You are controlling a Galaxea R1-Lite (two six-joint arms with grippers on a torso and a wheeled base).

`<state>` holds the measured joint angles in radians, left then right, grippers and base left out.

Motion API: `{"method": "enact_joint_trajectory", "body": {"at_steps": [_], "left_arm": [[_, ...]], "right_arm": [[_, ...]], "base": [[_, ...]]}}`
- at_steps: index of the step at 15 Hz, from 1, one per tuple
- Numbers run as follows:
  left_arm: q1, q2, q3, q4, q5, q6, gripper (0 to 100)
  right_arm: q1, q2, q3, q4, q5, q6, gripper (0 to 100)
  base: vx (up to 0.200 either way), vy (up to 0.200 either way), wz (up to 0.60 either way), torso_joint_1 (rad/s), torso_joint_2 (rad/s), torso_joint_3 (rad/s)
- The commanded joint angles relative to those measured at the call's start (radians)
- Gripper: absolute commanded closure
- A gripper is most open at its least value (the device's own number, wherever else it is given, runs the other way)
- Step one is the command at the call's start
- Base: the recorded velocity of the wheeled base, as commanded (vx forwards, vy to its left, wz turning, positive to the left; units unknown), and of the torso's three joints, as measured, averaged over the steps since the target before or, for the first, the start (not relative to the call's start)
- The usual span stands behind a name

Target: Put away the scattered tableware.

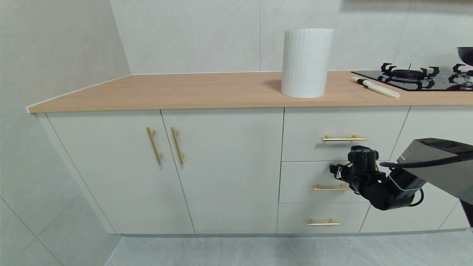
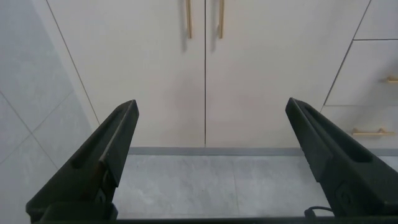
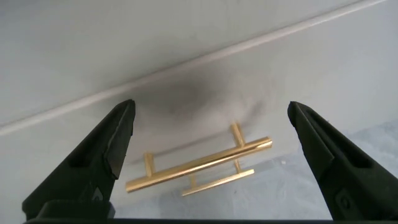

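A cream-handled utensil lies on the wooden counter beside the hob. A tall white ribbed canister stands to its left. My right gripper hangs open in front of the middle drawer, just above that drawer's gold handle. In the right wrist view the gripper faces the drawer front, and the gold handle lies ahead between the open fingers, untouched. My left gripper is open and empty, held low and facing the double cabinet doors.
A black gas hob with a dark pot fills the counter's right end. Below are two doors with gold handles and a stack of three drawers, top handle, bottom handle. Grey tiled floor lies in front.
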<state>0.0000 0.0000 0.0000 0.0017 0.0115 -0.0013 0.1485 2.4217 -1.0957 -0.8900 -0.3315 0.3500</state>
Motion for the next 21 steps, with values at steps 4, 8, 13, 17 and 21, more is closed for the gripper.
{"method": "enact_joint_trajectory", "body": {"at_steps": [4, 8, 13, 17, 21], "left_arm": [[0.000, 0.000, 0.000, 0.000, 0.001, 0.000, 0], [0.000, 0.000, 0.000, 0.000, 0.001, 0.000, 0], [0.000, 0.000, 0.000, 0.000, 0.001, 0.000, 0], [0.000, 0.000, 0.000, 0.000, 0.001, 0.000, 0], [0.000, 0.000, 0.000, 0.000, 0.001, 0.000, 0]], "right_arm": [[-0.006, 0.004, -0.001, -0.001, 0.000, 0.000, 0], [-0.006, -0.122, 0.152, 0.002, 0.075, -0.003, 0], [-0.006, -0.357, 0.310, 0.008, 0.270, -0.011, 0], [0.006, -0.731, 0.496, 0.009, 0.249, -0.057, 0], [-0.003, -1.201, 0.766, 0.009, 0.173, -0.263, 0]], "base": [[0.000, 0.000, 0.00, 0.000, 0.00, 0.000], [0.000, 0.000, 0.00, 0.000, 0.00, 0.000], [0.000, 0.000, 0.00, 0.000, 0.00, 0.000], [0.000, 0.000, 0.00, 0.000, 0.00, 0.000], [0.000, 0.000, 0.00, 0.000, 0.00, 0.000]]}}
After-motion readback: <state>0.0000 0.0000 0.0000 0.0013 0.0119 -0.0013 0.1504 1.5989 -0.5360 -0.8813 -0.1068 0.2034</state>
